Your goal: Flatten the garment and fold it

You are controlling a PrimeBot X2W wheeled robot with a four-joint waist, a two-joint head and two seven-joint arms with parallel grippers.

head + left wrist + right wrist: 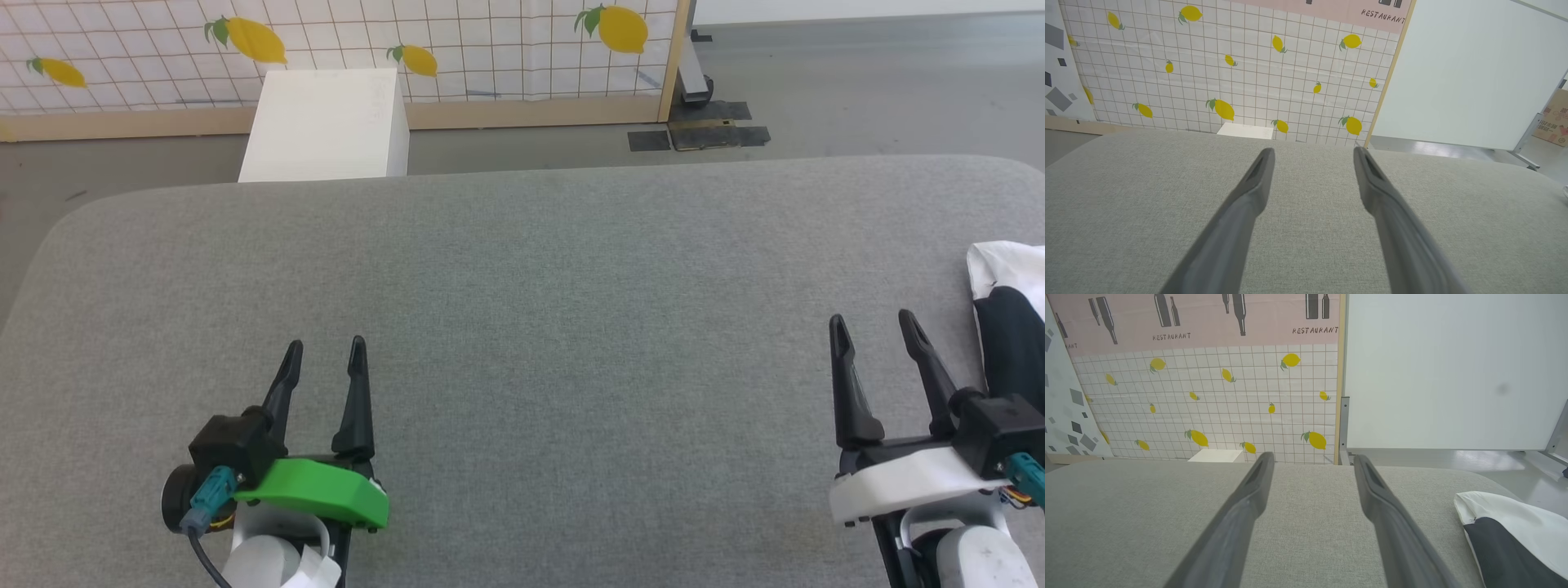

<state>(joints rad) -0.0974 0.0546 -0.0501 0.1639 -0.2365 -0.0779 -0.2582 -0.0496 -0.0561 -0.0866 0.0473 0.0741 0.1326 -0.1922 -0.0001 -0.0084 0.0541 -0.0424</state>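
- A lemon-print wall and a white box stand beyond the grey bench.
- The shirt lies at the bench's right edge.
- Left claw and right claw hover over its near side, both spread.

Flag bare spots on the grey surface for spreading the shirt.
Bare: the whole grey surface between the left gripper and right gripper, out to the far edge by the white box. Crowded: the right edge, where the garment lies.
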